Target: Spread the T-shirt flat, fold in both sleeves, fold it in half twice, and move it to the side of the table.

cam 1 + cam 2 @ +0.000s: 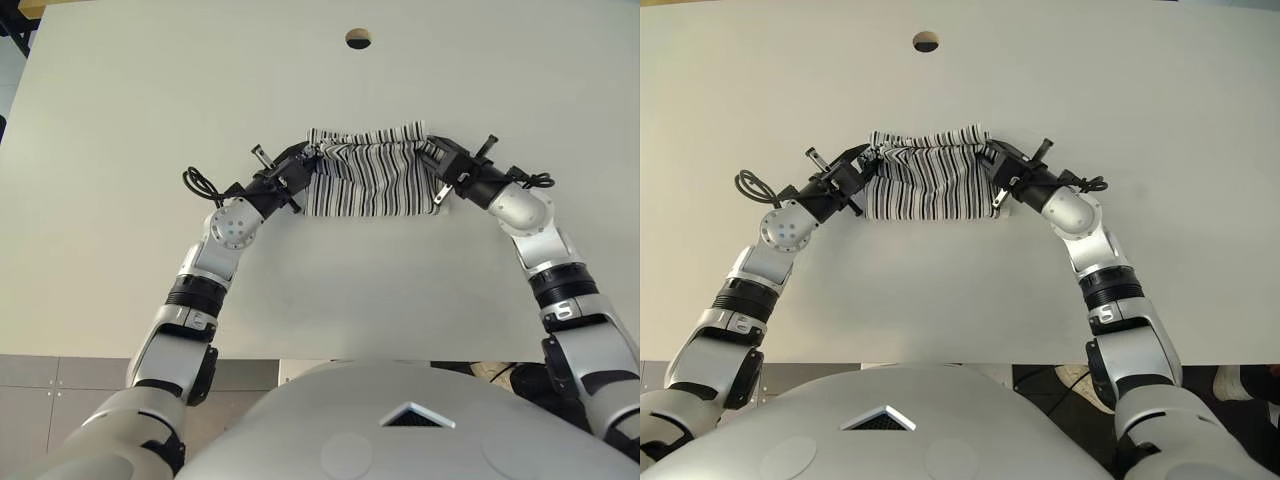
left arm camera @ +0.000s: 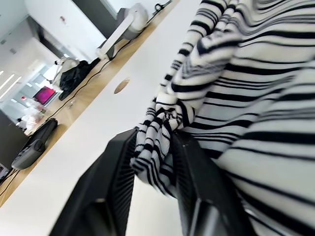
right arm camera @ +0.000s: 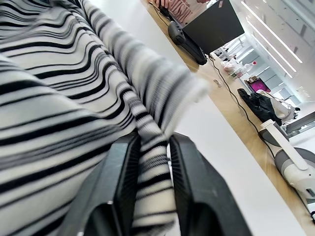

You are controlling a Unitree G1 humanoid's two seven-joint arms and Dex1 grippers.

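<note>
1. The white table (image 1: 120,120) stretched from the near edge out to the far side, with both arms reaching forward over its middle.
2. The left gripper (image 1: 306,160) sat at the left end of the striped T-shirt (image 1: 365,180). In the left wrist view its two black fingers (image 2: 118,167) were nearly closed, pinching a bunched fold of the fabric between them.
3. The right gripper (image 1: 433,156) sat at the right end of the garment. In the right wrist view its fingers (image 3: 123,167) were likewise clamped on a narrow roll of the cloth.
4. The T-shirt, black and white striped, formed a wide band between the two grippers near the table's centre. Its far edge was gathered and slightly wavy, and its near edge ran straight. Whether the cloth lay fully on the table could not be told.
5. Farther off, a small round hole (image 1: 358,39) sat in the table, well apart from the garment.
</note>
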